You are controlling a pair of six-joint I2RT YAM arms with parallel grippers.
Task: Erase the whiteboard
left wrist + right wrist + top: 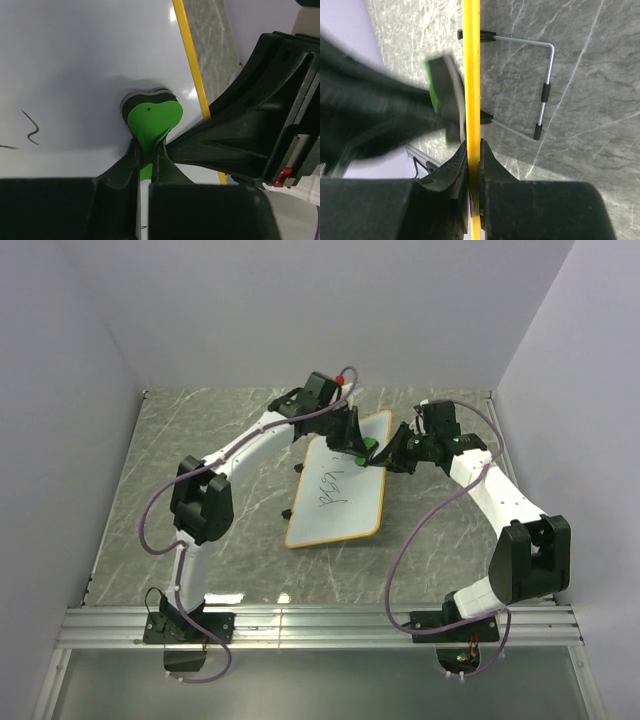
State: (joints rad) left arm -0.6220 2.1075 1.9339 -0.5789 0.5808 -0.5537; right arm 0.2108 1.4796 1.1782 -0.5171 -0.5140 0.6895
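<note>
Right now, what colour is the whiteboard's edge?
The whiteboard rim is yellow, clearest in the right wrist view.

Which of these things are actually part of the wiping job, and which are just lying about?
In the job: yellow-rimmed white whiteboard, its dark scribbles, small green eraser in left gripper, right gripper pinching the rim.
Just there: grey marbled tabletop, bent metal wire stand.

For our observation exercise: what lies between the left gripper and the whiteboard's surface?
The green eraser, pinched by the left gripper, its dark pad toward the whiteboard; the left wrist view shows it.
</note>
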